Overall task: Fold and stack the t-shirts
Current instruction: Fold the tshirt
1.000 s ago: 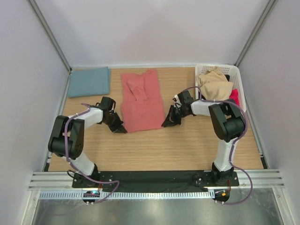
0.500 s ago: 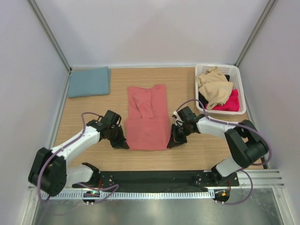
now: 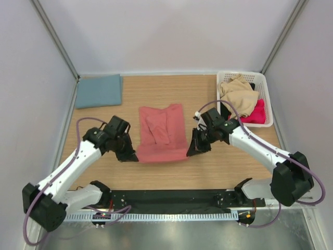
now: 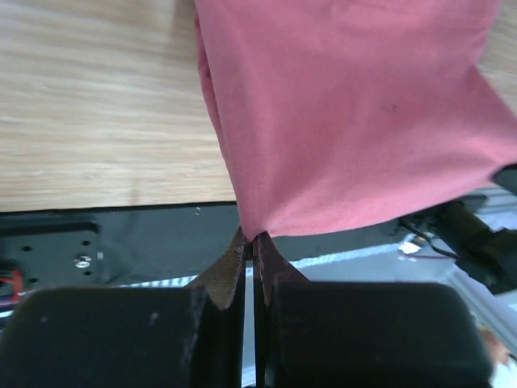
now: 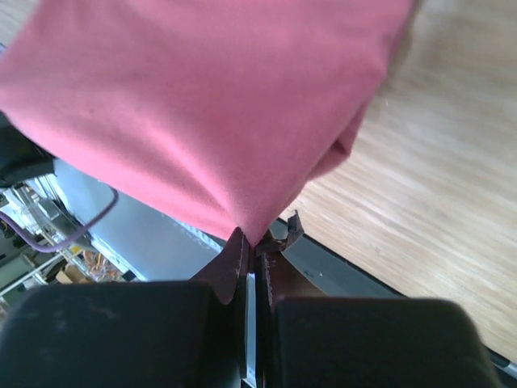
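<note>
The salmon-red t-shirt [image 3: 162,131] is lifted in the middle of the table, sleeves folded in. My left gripper [image 3: 132,157] is shut on its near left corner, and the cloth [image 4: 347,113] hangs from the pinched jaws [image 4: 252,239] in the left wrist view. My right gripper [image 3: 190,152] is shut on the near right corner, with the cloth [image 5: 210,105] spreading from the jaws [image 5: 257,241] in the right wrist view. The teal-blue t-shirt [image 3: 99,90] lies folded at the far left corner.
A white basket [image 3: 263,86] at the far right holds beige and pink clothes. Grey walls enclose the table on three sides. A black base strip [image 3: 171,197] runs along the near edge.
Both grippers have lifted the shirt's near edge and carried it nearer. The shirt now looks shorter from above.
</note>
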Available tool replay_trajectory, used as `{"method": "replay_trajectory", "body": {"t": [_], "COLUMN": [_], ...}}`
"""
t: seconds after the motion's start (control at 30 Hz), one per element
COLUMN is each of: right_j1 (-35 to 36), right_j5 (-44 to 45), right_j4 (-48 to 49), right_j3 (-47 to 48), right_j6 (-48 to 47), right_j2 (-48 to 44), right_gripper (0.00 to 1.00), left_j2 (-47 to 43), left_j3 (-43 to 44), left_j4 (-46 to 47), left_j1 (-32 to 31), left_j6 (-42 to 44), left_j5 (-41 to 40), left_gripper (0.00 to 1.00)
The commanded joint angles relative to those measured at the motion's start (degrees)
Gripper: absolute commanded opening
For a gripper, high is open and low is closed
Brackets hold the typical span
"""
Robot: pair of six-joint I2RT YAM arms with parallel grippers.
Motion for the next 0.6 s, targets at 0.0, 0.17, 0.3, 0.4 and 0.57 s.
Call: {"method": "replay_trajectory", "body": {"t": [0.0,0.17,0.3,0.4,0.57], "right_j1": [-1.2,-3.8,-6.5,-8.4,-10.5], "right_j5": [2.6,2.4,0.9,0.1,-1.8], "right_j4": [-2.4,-2.4,-4.1,-5.1,-7.1], "right_j3": [8.8,19.3,26.6,32.1,41.6], "right_j6": [-1.9,-3.5,-5.7,-7.0,-8.0], "right_j2": [3.5,12.5,19.5,23.9,31.7], "right_gripper": [0.01,0.01,0.01,0.01,0.01], "left_j2": [6.8,17.6,24.1,29.9,38.1], "left_j3": [7.6,17.8,26.2,31.0,40.5], "left_j4": [-3.4,-3.8,-2.3,-2.2,-2.6], "left_j1": [0.7,5.3,9.8,11.9,13.0], "left_j6": [5.9,10.8,13.3,16.1,19.2], "left_j5": [-5.5,-7.7,-7.3,-6.9,-6.3], "left_gripper": [0.0,0.0,0.0,0.0,0.0]}}
